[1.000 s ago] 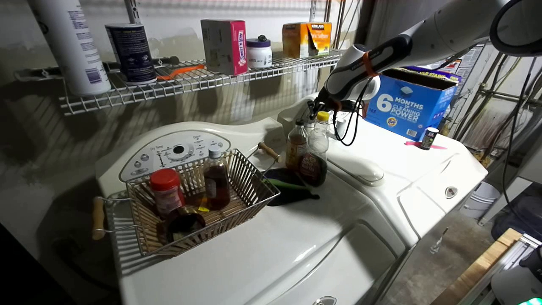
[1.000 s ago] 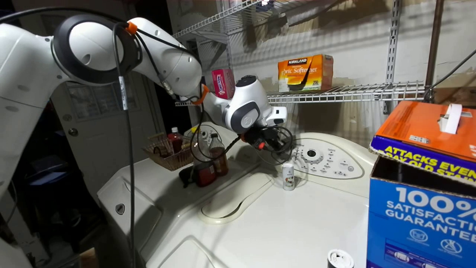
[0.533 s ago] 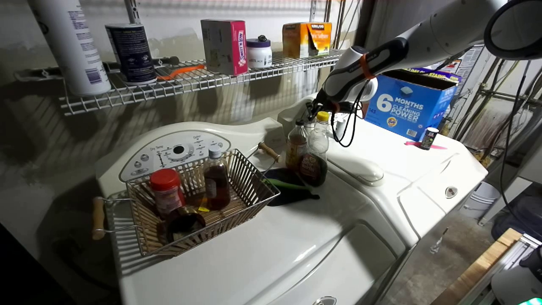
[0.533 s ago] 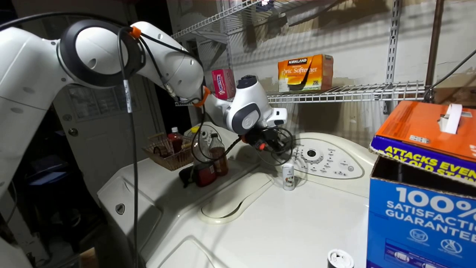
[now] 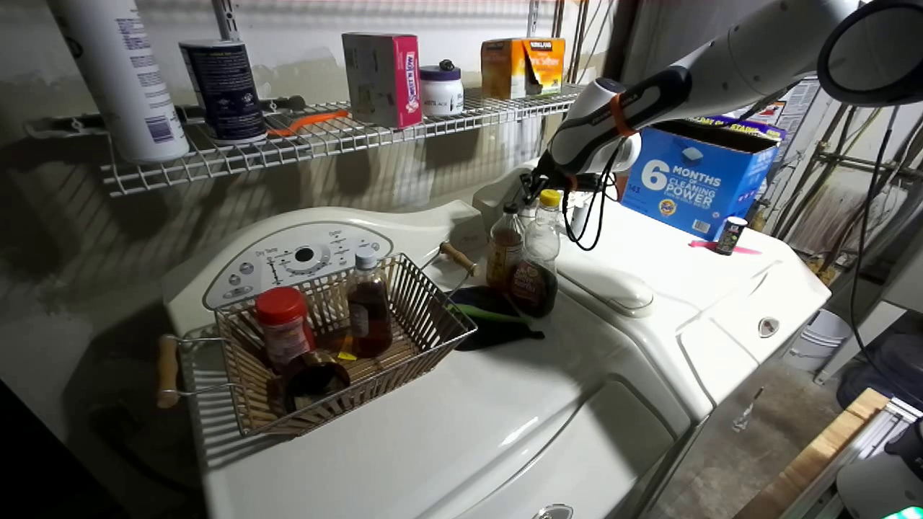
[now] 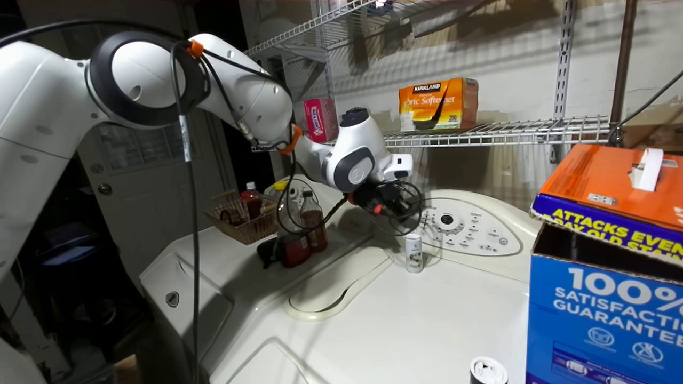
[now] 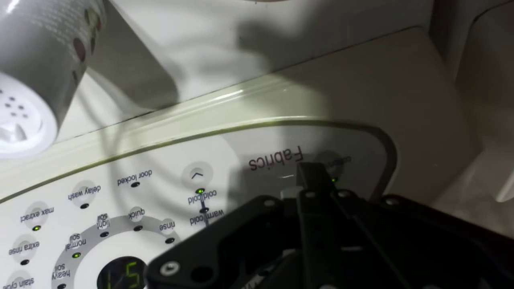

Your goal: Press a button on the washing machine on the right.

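Gripper (image 7: 313,173): looks closed, holding nothing visible.
Washer (image 6: 427,314): right-hand machine in both exterior views, panel (image 6: 469,228) before the gripper.
Nearest button (image 7: 333,161): just right of the tip in the wrist view; contact unclear.

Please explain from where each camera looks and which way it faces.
In an exterior view: high beside the dryer, facing past the wire basket to the blue box; arm shows at top right.
In an exterior view: high near the box, facing across the washing machine to the basket; arm shows at left.
Wrist view: on the wrist, facing the control panel, seen upside down; gripper at bottom.
Shared by both exterior views: basket, box, arm.
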`<move>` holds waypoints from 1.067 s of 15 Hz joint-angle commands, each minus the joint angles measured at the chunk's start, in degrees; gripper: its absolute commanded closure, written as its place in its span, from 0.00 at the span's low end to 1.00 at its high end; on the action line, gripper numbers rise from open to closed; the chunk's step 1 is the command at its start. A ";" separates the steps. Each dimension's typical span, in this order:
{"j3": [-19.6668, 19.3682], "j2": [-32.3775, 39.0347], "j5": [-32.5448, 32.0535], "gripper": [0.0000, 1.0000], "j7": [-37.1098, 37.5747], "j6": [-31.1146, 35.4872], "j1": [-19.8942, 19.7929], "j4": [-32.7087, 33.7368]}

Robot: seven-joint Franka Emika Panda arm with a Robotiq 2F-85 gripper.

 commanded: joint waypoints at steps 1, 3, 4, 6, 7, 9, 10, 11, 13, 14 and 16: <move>-1.34 1.78 -0.79 1.00 1.33 -0.76 1.05 2.80; -1.72 2.08 -0.95 1.00 1.85 -0.62 1.53 3.03; -2.28 2.28 -1.24 1.00 2.41 -1.34 2.01 3.42; -4.30 2.13 -1.81 1.00 5.46 -8.14 3.43 5.35; -4.56 2.38 -1.82 1.00 6.39 -11.73 3.60 6.85; -4.05 3.81 -1.60 1.00 6.85 -18.67 3.08 11.84; -3.46 4.51 -1.25 1.00 6.54 -21.55 2.55 14.30; -3.43 5.21 -1.29 1.00 6.95 -23.84 2.49 16.67; -3.22 5.99 -1.43 1.00 7.00 -27.23 2.46 19.64; -3.21 6.39 -1.57 1.00 6.88 -28.31 2.45 20.67; -3.78 7.50 -2.22 1.00 7.41 -30.47 2.70 22.49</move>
